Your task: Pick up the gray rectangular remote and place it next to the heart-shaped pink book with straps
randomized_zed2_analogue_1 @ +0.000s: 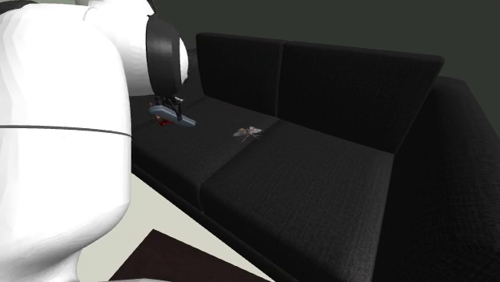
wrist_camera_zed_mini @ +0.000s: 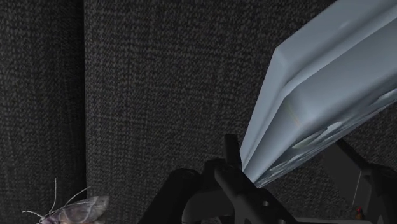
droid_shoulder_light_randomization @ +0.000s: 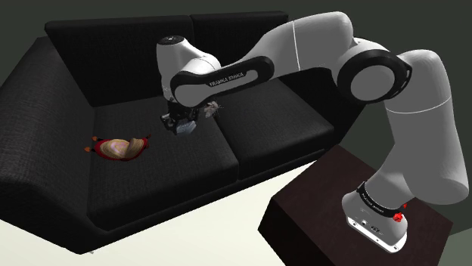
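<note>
A pale grey-blue rectangular remote (droid_shoulder_light_randomization: pixel 184 127) (randomized_zed2_analogue_1: pixel 183 121) (wrist_camera_zed_mini: pixel 324 89) sits clasped between the black fingers (wrist_camera_zed_mini: pixel 234 175) of my gripper (droid_shoulder_light_randomization: pixel 179 121) (randomized_zed2_analogue_1: pixel 170 106) (wrist_camera_zed_mini: pixel 292 184), which is shut on it. It hangs slightly above the black sofa's seat cushion (droid_shoulder_light_randomization: pixel 159 162), near the seam between the two cushions. The heart-shaped book (droid_shoulder_light_randomization: pixel 117 147), pinkish tan with red straps, lies flat on the same cushion, toward the shoulder view's left of the gripper, with a clear gap between. A red bit of it (randomized_zed2_analogue_1: pixel 164 124) peeks out beside the arm in the second exterior view.
A small moth-like object (droid_shoulder_light_randomization: pixel 214 108) (randomized_zed2_analogue_1: pixel 248 132) (wrist_camera_zed_mini: pixel 70 210) lies on the seat by the cushion seam, just behind the gripper. The sofa's backrest (droid_shoulder_light_randomization: pixel 136 53) and armrest (droid_shoulder_light_randomization: pixel 34 113) enclose the seat. The dark stand (droid_shoulder_light_randomization: pixel 325 208) is at the lower right.
</note>
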Controlling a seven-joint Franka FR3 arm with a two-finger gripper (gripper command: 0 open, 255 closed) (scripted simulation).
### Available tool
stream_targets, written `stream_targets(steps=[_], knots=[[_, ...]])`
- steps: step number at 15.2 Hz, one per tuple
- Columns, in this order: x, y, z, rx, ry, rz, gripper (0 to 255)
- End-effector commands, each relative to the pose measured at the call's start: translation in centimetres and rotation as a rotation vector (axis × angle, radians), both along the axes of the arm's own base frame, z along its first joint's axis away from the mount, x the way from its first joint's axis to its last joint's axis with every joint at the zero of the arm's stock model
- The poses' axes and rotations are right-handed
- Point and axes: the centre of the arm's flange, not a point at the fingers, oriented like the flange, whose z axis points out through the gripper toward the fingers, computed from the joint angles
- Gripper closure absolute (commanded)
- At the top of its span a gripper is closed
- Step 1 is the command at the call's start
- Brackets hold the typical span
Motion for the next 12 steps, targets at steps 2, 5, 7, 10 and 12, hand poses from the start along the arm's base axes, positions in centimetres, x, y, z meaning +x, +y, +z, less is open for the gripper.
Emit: stream_targets(steps=[2, 5, 7, 10, 12], knots=[[0.1, 0.1, -1.4, 0.001, -0.001, 0.000, 255], [0.1, 0.1, -3.0, 0.001, -0.001, 0.000, 255], [0.1, 0.1, -4.1, 0.001, -0.001, 0.000, 255], [0.1, 0.1, -5.7, 0.001, -0.001, 0.000, 255], [0.1, 0.1, -6.7, 0.001, -0.001, 0.000, 255]])
